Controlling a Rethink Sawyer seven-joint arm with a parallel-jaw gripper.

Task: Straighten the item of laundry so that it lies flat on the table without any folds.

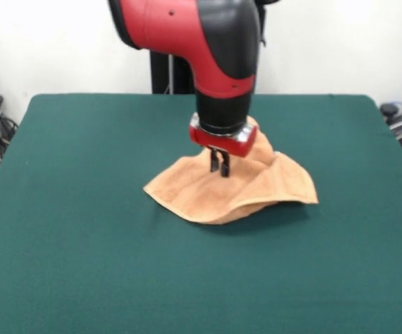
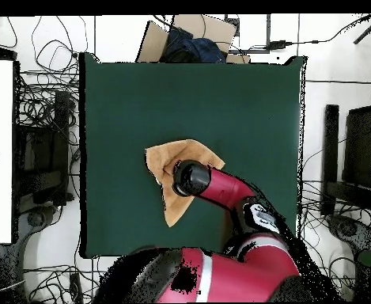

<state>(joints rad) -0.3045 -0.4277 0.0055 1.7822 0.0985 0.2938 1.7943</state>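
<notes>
- Nearest the camera in the front view lay a broad bare stretch of the dark green counter (image 1: 117, 278), filling about the lower third of the frame.
- Past it, a little right of the frame's centre, sat the peach-orange towel (image 1: 208, 191), rumpled rather than flat: its near edge curled up off the cloth at lower centre, one corner pointed toward the right of the frame, and a raised hump stood behind the arm.
- The tool (image 1: 220, 165) hung straight down from the red and black arm (image 1: 215, 56) over the middle of the towel, its dark tips close together and reaching the fabric; whether they had pinched cloth between them could not be told.
- In the overhead view the towel (image 2: 172, 207) showed as a rough wedge, widest at the upper left of its outline and narrowing toward a point at its lower end, so its long axis ran roughly up and down that frame; the arm's wrist covered its right part.
- The folded-over bulk appeared to lie under and just behind the tool, so any spreading pull would probably have to run outward from there.
- The towel was well apart from every counter edge, with open green on all sides; room for dragging seemed ample.
</notes>
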